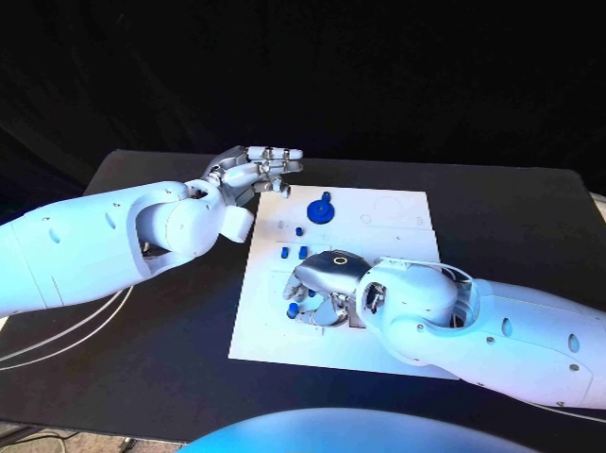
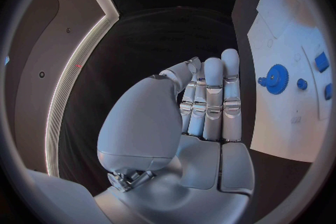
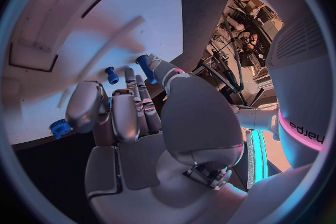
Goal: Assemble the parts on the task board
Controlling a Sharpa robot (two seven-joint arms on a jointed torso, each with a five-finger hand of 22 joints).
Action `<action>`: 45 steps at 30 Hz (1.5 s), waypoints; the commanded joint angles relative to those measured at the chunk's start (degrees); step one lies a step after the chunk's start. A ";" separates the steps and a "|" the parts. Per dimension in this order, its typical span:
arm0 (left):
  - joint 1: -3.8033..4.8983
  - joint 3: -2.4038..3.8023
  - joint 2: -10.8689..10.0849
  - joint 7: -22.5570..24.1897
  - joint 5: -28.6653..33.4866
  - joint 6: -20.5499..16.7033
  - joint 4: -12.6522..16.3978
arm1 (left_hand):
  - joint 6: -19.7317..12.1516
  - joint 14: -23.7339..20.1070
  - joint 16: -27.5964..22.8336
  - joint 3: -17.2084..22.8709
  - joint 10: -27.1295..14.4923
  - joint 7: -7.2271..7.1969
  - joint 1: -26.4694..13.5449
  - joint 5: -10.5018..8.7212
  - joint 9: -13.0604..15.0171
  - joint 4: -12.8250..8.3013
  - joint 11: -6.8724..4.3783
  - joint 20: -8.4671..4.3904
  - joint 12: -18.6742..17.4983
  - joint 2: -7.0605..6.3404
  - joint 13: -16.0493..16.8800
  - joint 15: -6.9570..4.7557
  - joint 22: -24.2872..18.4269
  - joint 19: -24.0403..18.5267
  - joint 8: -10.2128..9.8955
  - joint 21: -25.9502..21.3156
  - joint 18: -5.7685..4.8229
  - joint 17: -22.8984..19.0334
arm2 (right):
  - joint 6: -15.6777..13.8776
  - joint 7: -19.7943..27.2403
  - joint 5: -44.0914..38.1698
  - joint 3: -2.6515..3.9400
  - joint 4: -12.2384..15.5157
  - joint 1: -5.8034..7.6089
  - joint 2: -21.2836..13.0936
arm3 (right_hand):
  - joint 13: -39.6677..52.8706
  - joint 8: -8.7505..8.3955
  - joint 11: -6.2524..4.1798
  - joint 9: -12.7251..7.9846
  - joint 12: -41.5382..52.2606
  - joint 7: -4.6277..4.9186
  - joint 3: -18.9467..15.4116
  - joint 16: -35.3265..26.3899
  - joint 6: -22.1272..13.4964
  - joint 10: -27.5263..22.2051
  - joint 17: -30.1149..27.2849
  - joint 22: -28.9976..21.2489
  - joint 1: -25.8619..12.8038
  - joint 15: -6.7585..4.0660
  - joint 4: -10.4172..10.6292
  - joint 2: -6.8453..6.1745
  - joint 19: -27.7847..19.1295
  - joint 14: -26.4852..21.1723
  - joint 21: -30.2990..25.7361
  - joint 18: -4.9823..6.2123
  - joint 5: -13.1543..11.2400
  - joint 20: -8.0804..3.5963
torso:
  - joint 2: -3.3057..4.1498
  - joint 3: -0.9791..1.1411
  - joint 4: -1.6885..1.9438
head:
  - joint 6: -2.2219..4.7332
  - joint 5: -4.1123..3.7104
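Note:
The white task board (image 1: 385, 236) lies in the middle of the black table. A blue gear (image 1: 322, 209) (image 2: 276, 78) stands near its far end, with three small blue parts (image 1: 299, 229) (image 2: 302, 84) just nearer. My right hand (image 1: 324, 288) (image 3: 140, 117) is low over the board's near left part. Its thumb and a finger are apart above a small blue peg (image 3: 145, 60). Another blue peg (image 3: 111, 74) and a ribbed blue part (image 3: 59, 127) lie by its fingers. My left hand (image 1: 256, 170) (image 2: 203, 106) hovers off the board's far left corner, fingers straight and holding nothing.
The black table (image 1: 140, 330) extends past the board on all sides. A shallow rectangular recess (image 3: 49, 22) is cut into the board ahead of my right hand. Cables (image 1: 58, 335) hang under my left arm.

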 commanded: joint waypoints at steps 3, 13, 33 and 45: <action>0.02 0.04 0.25 -0.12 -0.12 1.06 -0.04 | -0.15 -0.25 0.38 0.10 -0.53 0.40 0.16 0.27 -0.08 -0.33 0.03 0.06 0.36 0.53 0.08 -0.04 0.07 -0.39 0.23 -0.37 0.63 -0.08 | -2.14 -0.34 -1.12 -0.20 0.48 -0.20 -0.43 | 0.27 -0.02 0.08 0.12 0.66 -0.04 -2.00 -0.33 -0.50 -1.42 -0.24 -0.12 0.32 0.39 0.01 0.15 -0.18 1.79 -0.33 0.68 -0.33 0.18 | -0.02 0.09 -0.10 | 0.05 -0.11; -0.03 0.03 0.29 -0.16 -0.13 1.07 -0.51 | -0.25 -0.36 0.42 0.10 -0.79 0.45 0.07 0.34 -0.10 -0.39 0.07 0.10 0.58 0.65 0.12 0.01 0.10 -0.47 0.24 -0.41 0.63 -0.15 | -11.03 1.33 -0.34 0.24 5.17 0.31 -5.77 | 0.42 0.18 -0.07 0.27 2.00 -0.26 -4.96 -0.89 0.35 -1.59 -1.15 -0.30 2.26 0.29 -0.58 0.93 -0.02 1.60 -0.45 0.69 1.96 0.30 | -0.14 0.21 -0.24 | 0.64 -0.62; -0.70 0.01 0.14 -0.33 -0.13 1.27 -0.02 | -0.25 -0.36 0.42 0.10 -0.79 0.45 0.07 0.34 -0.10 -0.39 0.07 0.10 0.58 0.65 0.12 0.01 0.10 -0.47 0.24 -0.41 0.63 -0.15 | -10.46 -8.30 17.89 -0.18 13.83 5.18 -30.73 | 34.28 3.61 -5.36 1.53 40.13 -4.00 -14.45 6.78 5.90 20.14 9.45 13.06 -4.76 -3.94 6.46 0.92 5.27 3.96 8.17 -1.75 9.50 -3.82 | -0.86 0.36 -2.66 | 2.13 -4.28; -0.96 0.01 0.17 -0.37 -0.13 1.45 0.10 | -0.25 -0.36 0.42 0.10 -0.79 0.45 0.07 0.34 -0.10 -0.39 0.07 0.10 0.58 0.65 0.12 0.01 0.10 -0.47 0.24 -0.41 0.63 -0.15 | -8.08 -13.93 13.20 -1.23 14.68 4.34 -32.64 | 62.06 6.75 -5.19 3.69 63.14 -3.95 -23.20 9.22 4.71 18.18 13.21 15.87 -4.30 -3.76 12.79 3.87 5.79 4.35 9.85 -2.19 12.09 -3.62 | -0.98 0.43 -2.94 | 2.09 -4.50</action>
